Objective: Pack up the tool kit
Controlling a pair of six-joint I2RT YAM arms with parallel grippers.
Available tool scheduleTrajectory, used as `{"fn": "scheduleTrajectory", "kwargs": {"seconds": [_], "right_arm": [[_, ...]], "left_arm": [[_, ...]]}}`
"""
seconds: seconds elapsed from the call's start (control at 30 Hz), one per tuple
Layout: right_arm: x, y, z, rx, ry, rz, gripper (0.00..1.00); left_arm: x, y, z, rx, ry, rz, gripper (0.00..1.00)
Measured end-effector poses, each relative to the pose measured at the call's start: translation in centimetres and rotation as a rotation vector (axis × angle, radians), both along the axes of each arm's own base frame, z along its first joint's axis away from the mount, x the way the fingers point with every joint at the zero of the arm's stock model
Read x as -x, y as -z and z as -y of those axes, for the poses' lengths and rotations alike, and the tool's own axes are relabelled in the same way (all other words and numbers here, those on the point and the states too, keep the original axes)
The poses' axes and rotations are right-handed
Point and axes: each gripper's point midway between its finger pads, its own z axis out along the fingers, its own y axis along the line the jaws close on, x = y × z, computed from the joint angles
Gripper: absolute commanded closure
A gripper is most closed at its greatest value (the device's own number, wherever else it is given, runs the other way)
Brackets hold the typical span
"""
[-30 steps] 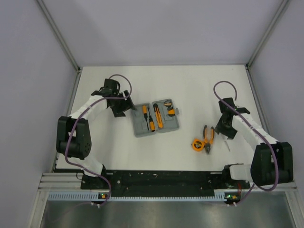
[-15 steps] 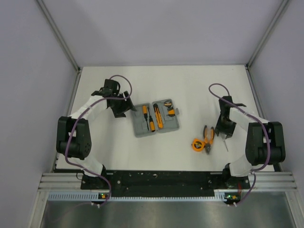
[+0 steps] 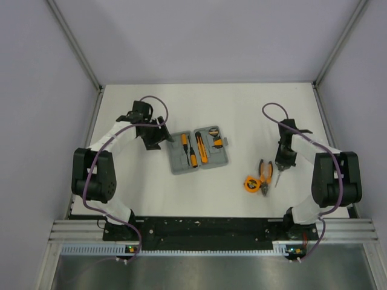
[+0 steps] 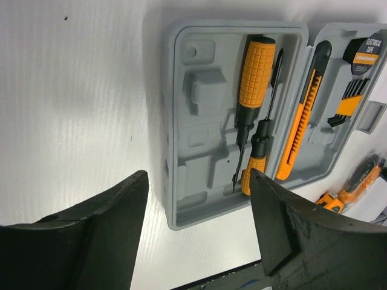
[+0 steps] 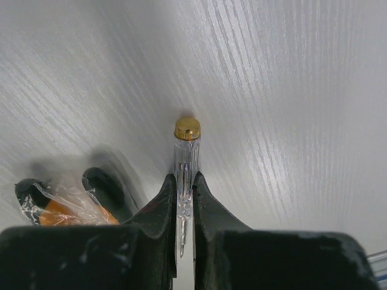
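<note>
The open case (image 3: 198, 149) is lying in the middle of the table (image 3: 242, 109), two screwdrivers (image 4: 254, 90) sitting side by side in its left half, a utility knife (image 4: 300, 121) and hex keys (image 4: 351, 99) in its right. Right of the case and nearer the arms, the pliers (image 3: 265, 170) are lying with the tape measure (image 3: 252, 183) just beside them on the left. A tester pen (image 5: 186, 148) is sitting between the closed-up fingers of the right gripper (image 5: 184, 181) just right of the pliers, while the left gripper (image 3: 158, 138) is hanging just left of the case.
</note>
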Motion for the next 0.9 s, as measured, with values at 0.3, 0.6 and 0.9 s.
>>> {"fn": "scheduleTrajectory", "kwargs": {"seconds": [0.3, 0.6, 0.9], "right_arm": [[-4.7, -5.4, -3.8, 0.013, -0.181, 0.191, 1.0], [-12.1, -15.3, -15.2, -0.16, -0.457, 0.508, 1.0], [-12.3, -9.5, -27.9, -0.336, -0.741, 0.405, 1.0]], "left_arm": [[0.0, -1.2, -0.1, -0.003, 0.015, 0.042, 0.29], [-1.0, -4.9, -0.1, 0.003, 0.035, 0.209, 0.31], [-1.2, -6.3, 1.9, 0.123, 0.103, 0.3, 0.31]]}}
